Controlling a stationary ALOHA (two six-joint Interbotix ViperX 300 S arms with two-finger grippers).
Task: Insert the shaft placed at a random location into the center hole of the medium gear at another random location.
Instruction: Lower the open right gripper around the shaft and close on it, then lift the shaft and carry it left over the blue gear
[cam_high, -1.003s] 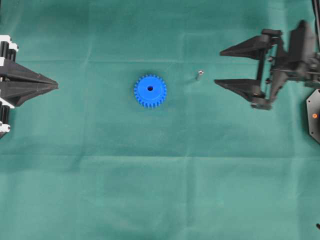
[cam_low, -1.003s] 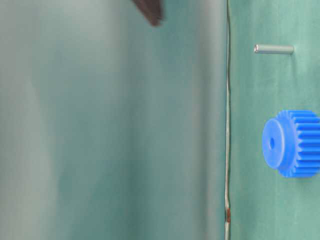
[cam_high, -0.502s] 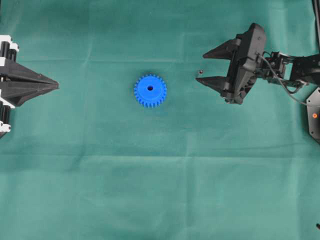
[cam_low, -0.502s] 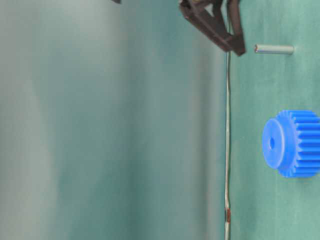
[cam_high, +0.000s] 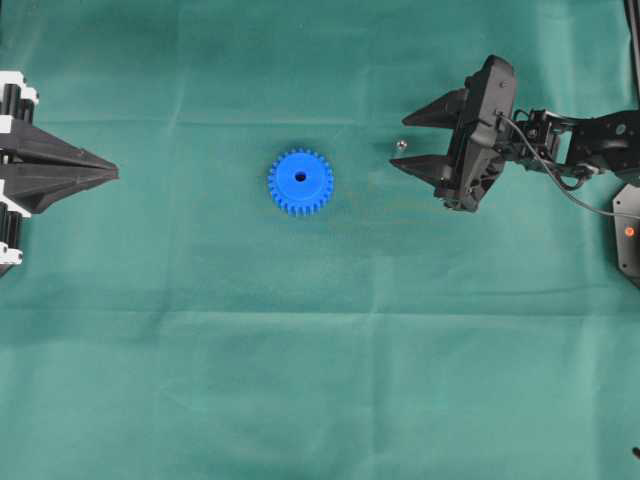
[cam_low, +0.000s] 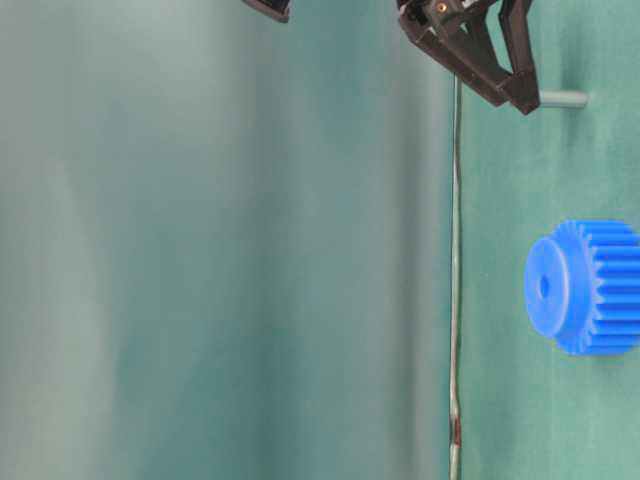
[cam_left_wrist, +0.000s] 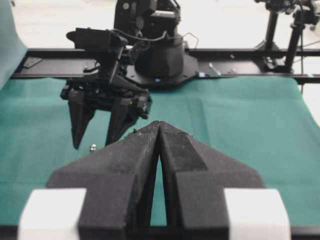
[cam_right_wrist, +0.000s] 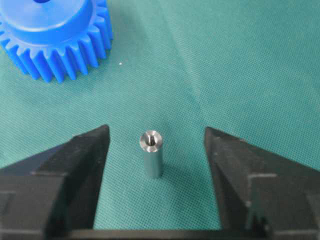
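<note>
Right now the right gripper (cam_high: 400, 140) sits at upper right of the overhead view, jaws spread wide, holding nothing. Right wrist view: the shaft (cam_right_wrist: 151, 153) stands upright on the green cloth (cam_right_wrist: 240, 65) between the two black fingers (cam_right_wrist: 75, 160), clear gap on both sides, not touched. In the overhead view the shaft (cam_high: 400, 145) is a tiny silver dot just off the fingertips, between them. Table-level view: fingertips overlap the shaft (cam_low: 562, 98) end, contact cannot be told from there.

Left gripper (cam_high: 112, 173) at the left edge, middle height, fingers pressed together to a point, holding nothing; left wrist view shows the same closed wedge (cam_left_wrist: 159, 125).

Medium gear (cam_high: 300, 181) lies flat near frame centre, well apart from the shaft and from both grippers, center hole (cam_high: 300, 177) open and facing up. Gear (cam_right_wrist: 50, 30) also in the upper left corner of the right wrist view. Nothing lies between shaft and gear.

No readable writing or labels.
</note>
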